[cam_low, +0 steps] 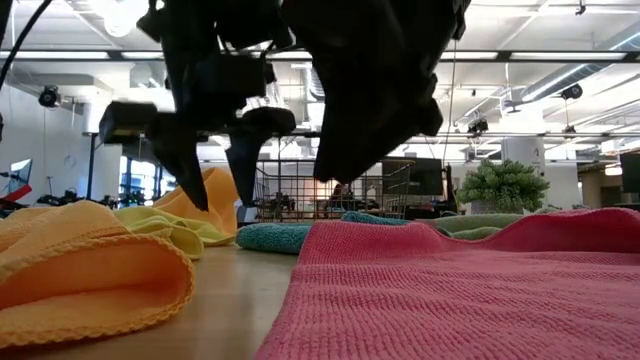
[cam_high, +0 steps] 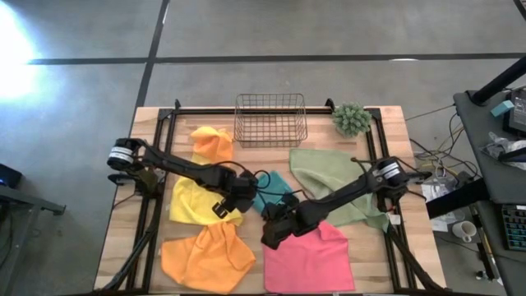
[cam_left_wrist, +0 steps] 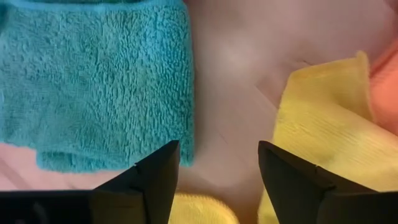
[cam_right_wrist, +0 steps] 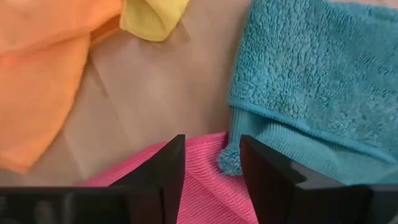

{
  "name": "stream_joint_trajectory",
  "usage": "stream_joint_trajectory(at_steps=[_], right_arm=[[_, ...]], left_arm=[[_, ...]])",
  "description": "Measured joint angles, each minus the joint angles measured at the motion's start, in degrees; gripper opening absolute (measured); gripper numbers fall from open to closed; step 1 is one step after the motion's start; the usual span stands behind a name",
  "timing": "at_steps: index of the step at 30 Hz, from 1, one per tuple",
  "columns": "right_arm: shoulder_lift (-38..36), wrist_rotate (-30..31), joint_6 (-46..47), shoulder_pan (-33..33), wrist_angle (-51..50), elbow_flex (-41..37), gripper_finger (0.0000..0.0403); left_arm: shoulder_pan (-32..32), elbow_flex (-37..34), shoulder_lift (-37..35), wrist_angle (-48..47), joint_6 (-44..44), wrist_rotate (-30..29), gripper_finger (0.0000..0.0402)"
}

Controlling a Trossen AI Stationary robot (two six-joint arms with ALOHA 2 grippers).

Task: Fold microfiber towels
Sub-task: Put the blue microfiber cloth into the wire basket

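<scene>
Six soft microfiber cloths lie spread on the pale wooden counter (cam_high: 123, 238). The small folded teal terry towel (cam_high: 274, 191) sits at the centre, between the two arms. The left pincer (cam_high: 222, 207) hovers just beside the teal towel's left edge, over the rim of the crumpled yellow towel (cam_high: 193, 201); in the left wrist view its two dark fingers (cam_left_wrist: 152, 183) stand wide apart with bare wood between them, nothing held, the teal towel (cam_left_wrist: 93, 81) on one side and the yellow towel (cam_left_wrist: 329, 137) on the other. The right pincer (cam_high: 275, 233) hangs at the top-left corner of the flat pink square towel (cam_high: 308, 259), just below the teal one; the right wrist view shows its fingers (cam_right_wrist: 165, 174) moderately parted over the pink towel's edge (cam_right_wrist: 205, 186), with a corner of the teal towel (cam_right_wrist: 311, 87) hanging between them, not clamped. A loosely folded orange towel (cam_high: 207, 259) lies front left, a second bunched orange towel (cam_high: 212, 144) back left. The olive green towel (cam_high: 329, 177) lies rumpled to the right, partly under the right arm. At the back edge stand an empty wire basket (cam_high: 271, 119) and a small green spiky plant (cam_high: 352, 119). In the low view both pincers hang clear above the counter surface.
</scene>
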Motion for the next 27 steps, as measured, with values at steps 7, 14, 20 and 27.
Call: stream_joint_trajectory(at_steps=[7, 14, 20, 27], right_arm=[[0.9, 2.3, -1.5, 0.0, 0.4, 0.6, 0.0178], [3.6, 3.0, -5.9, -0.7, 0.5, 0.6, 0.0183], [5.3, 4.8, -5.5, -2.0, 0.1, 0.8, 0.0183], [5.3, 4.3, -5.5, -2.6, 0.0, 0.7, 0.0183]], left_arm=[[-0.1, -4.8, 0.0, 7.9, 0.0, -1.8, 0.0203], [0.0, -4.9, -0.6, 9.7, -0.2, -7.5, 0.0203], [0.0, -5.9, -0.5, 15.5, 0.3, -7.5, 0.0203], [0.0, -10.5, -0.4, 18.9, 1.5, -4.5, 0.0203]])
